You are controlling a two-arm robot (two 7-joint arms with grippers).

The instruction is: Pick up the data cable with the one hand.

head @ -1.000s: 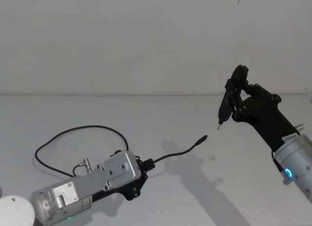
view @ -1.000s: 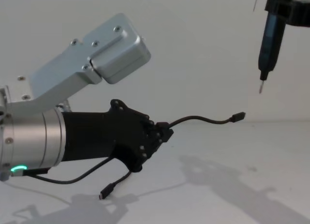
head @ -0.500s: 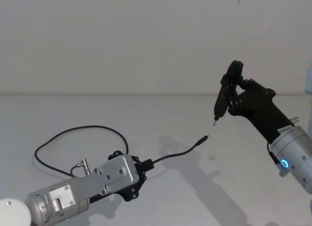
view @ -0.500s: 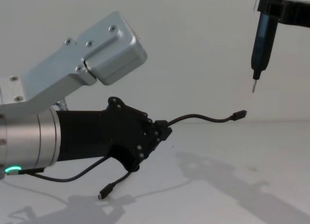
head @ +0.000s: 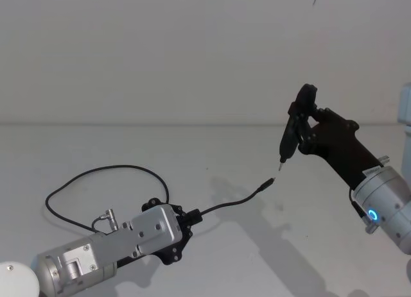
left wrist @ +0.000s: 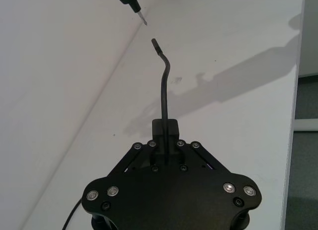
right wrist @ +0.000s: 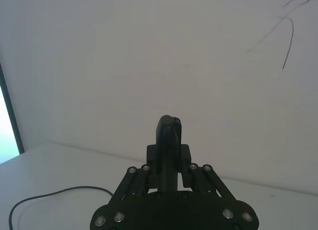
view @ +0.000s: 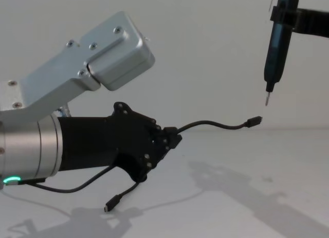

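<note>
Left tool (head: 191, 215) clamped on thin black cable (head: 234, 200), lifted off matte white desk (head: 212, 149) (free plug (view: 253, 121) in air). Right tool (head: 302, 131) grips slim black pin-tipped stick (head: 288, 140), just above plug.

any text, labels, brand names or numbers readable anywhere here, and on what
None can be read.
The left gripper, shut on the data cable, carries no print.
The right gripper, shut on the black tool, carries none that shows.
The silver bracket on the left wrist is plain metal with screws.
The wall has thin dark scratches, no writing.
</note>
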